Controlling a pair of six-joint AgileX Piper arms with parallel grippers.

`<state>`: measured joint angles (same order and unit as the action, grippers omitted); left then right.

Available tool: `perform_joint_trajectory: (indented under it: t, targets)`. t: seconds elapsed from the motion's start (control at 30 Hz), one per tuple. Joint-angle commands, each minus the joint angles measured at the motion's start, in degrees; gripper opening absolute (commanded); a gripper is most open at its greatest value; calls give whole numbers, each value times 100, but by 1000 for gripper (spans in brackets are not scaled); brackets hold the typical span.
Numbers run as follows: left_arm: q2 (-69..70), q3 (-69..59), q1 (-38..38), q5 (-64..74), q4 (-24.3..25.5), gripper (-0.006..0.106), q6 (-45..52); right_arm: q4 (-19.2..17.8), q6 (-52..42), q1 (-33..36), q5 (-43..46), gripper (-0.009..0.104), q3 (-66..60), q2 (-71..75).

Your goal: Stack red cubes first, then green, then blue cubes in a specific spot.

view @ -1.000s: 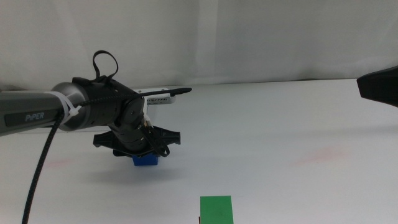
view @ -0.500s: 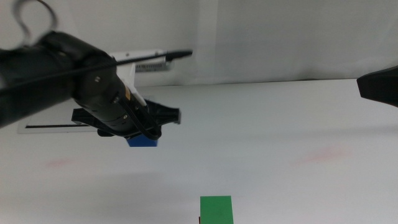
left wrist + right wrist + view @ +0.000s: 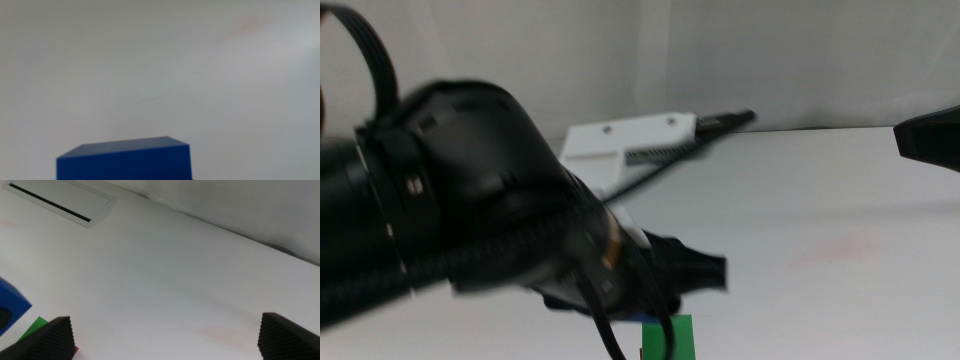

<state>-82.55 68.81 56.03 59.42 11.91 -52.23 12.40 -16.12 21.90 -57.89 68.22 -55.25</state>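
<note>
The blue cube [image 3: 125, 160] fills the near edge of the left wrist view, held off the table. My left gripper [image 3: 670, 285] is shut on it, and the jaws themselves are hidden. In the middle view the big blurred left arm hangs just above the green cube [image 3: 668, 338] at the front edge. From the right wrist view, the blue cube [image 3: 10, 305] hovers beside and above the green cube [image 3: 37, 327]. A sliver of the red cube [image 3: 75, 351] shows under the green one. My right gripper [image 3: 170, 340] is open and empty, waiting at the right side [image 3: 930, 135].
A white slotted plate [image 3: 60, 200] lies flat on the table at the far side. A faint reddish smear [image 3: 835, 248] marks the white tabletop right of centre. The left arm's cable and body block much of the middle view.
The left arm has lifted the blue cube off the table and carried it forward and to the right, ending over the green cube. The right arm has not moved.
</note>
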Motion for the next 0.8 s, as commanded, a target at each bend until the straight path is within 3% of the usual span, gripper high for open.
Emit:
perform_joint_trajectory:
  t: [0.0,0.3,0.77]
  targets:
    - [44,14,294,163,259,-3,-590,0,-33,-26,5,102,14,19]
    - [32,22,670,143,360,-3,-1211,74,-33,-26,5,102,14,19]
    - [-1230,1074,670,960,496,-3,-889,74,-24,-26,-43,102,14,19]
